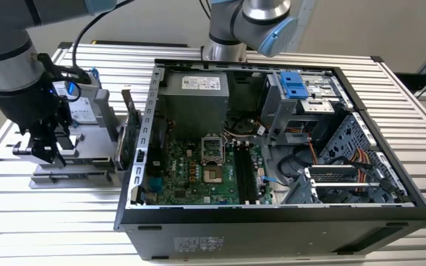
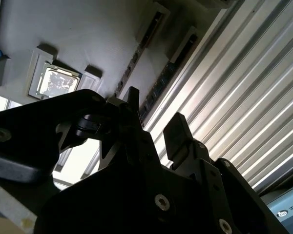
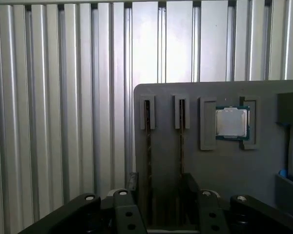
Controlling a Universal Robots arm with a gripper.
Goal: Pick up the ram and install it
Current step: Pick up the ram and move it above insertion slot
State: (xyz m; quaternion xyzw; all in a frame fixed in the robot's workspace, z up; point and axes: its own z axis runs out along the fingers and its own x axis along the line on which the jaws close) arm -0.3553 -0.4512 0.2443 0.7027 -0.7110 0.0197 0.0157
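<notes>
Two thin ram sticks stand on edge in the grooves of a grey holder [image 3: 263, 170]. One ram stick [image 3: 148, 146] is beside the other [image 3: 181, 146], and the second wrist view shows them as dark strips [image 2: 158, 85]. My gripper [image 3: 161, 190] hangs open just above them. Its black fingers [image 3: 132, 183] sit on either side of the outer stick and touch neither stick. The exterior view has the gripper [image 1: 44, 148] low over the holder [image 1: 72, 178], on that view's left, beside the open computer case [image 1: 272, 221]. The motherboard's black slots [image 1: 244, 173] lie inside the case.
A silver processor chip [image 3: 232, 123] sits in a pocket of the holder beside the sticks. A hard drive with blue handles [image 1: 76, 102] stands on the holder, and an upright card [image 1: 128, 130] stands between holder and case. The ribbed metal table [image 1: 50, 221] surrounds everything. A second arm's base [image 1: 250, 27] stands behind the case.
</notes>
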